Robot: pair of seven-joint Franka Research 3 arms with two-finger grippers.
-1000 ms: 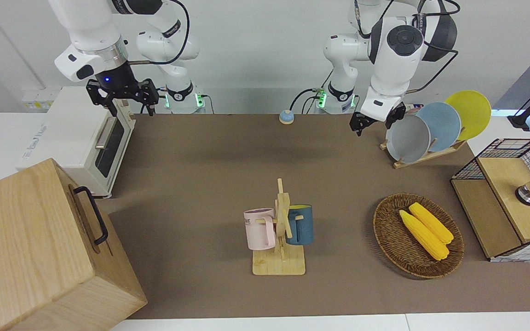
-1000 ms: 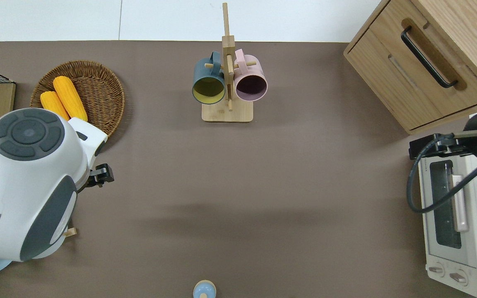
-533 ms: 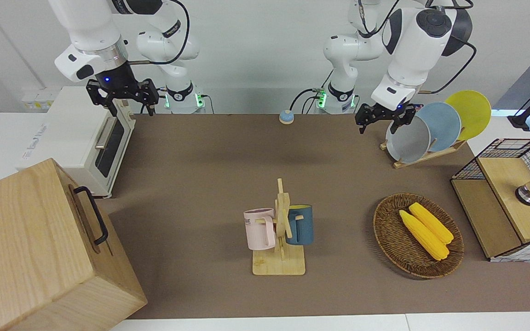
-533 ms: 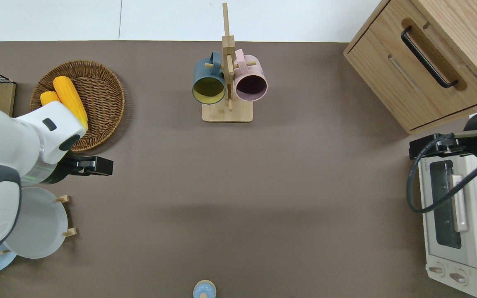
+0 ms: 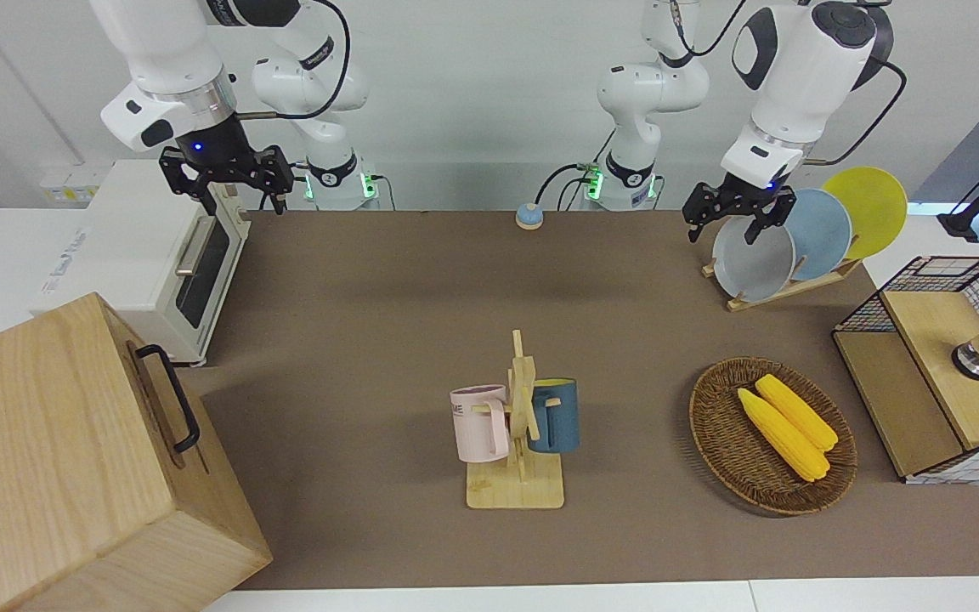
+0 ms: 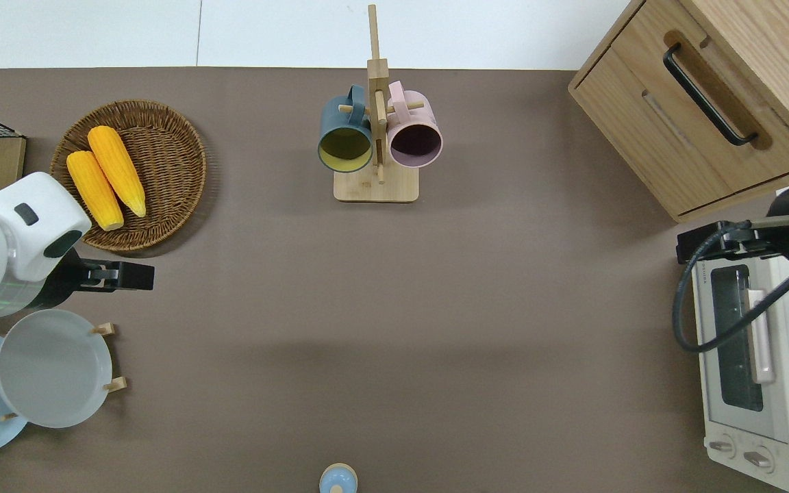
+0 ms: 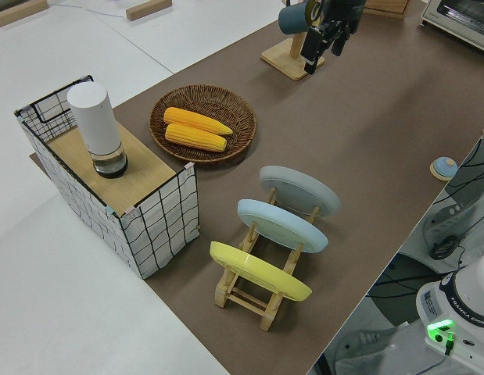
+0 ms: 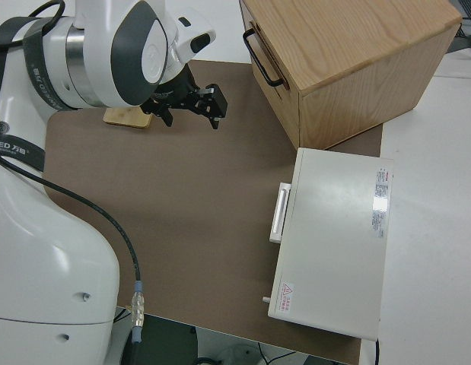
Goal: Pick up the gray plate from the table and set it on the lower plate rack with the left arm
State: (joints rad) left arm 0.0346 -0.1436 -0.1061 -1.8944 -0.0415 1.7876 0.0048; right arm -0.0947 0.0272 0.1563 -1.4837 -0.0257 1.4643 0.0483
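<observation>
Gray plate [image 5: 751, 259] stands slotted in lower plate rack [image 5: 783, 291], frame's right; left pincer [image 5: 740, 212] open, empty, well above it and off to its side; right arm parked

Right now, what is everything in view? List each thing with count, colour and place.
gray plate: 1, pale gray, in lower plate rack
other plates: 2, sky-blue, yellow, same rack
wicker basket: 1, brown, holds 2 yellow corn cobs
mug stand: 1, wood, pink mug, blue mug
toaster oven: 1, white
wooden cabinet: 1
wire crate: 1, white cylinder on top
bell: 1, blue
table: brown
left gripper: open, empty
right gripper: parked
</observation>
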